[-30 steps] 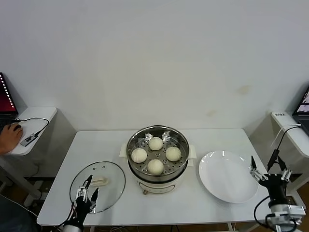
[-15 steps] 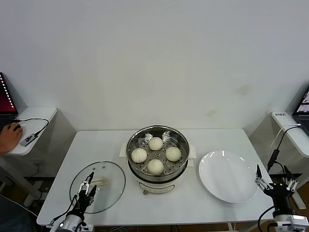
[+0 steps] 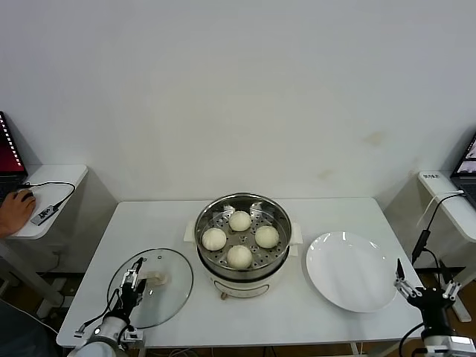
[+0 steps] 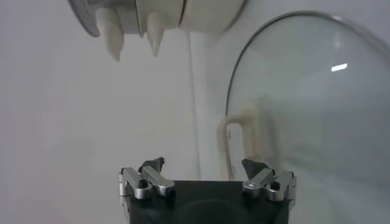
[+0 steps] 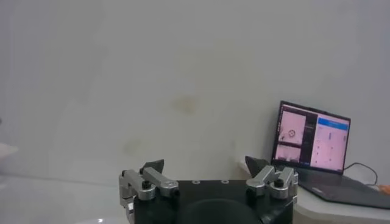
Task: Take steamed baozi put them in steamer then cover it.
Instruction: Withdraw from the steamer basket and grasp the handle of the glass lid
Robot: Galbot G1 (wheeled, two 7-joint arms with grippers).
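Head view, as I see it from my station: the steamer sits at the centre of the white table, uncovered. All four steamed baozi rest on its perforated tray, one each at 12, 3, 6 and 9 o'clock around the tray's middle.

The cover lies flat on the table at about 8 o'clock from the steamer, just beside its base, its cream handle facing up. My left gripper hangs over the cover, its fingertips just left of the handle. In the left wrist view its jaws stand wide apart and hold nothing; the handle lies ahead of them, between the two fingertips' lines, and I cannot tell whether either tip touches the glass.

The white plate lies at 3 o'clock from the steamer, bare. My right gripper is parked beyond the plate's 4 o'clock edge, off the table corner, jaws spread wide and empty, its camera facing the wall and a laptop.
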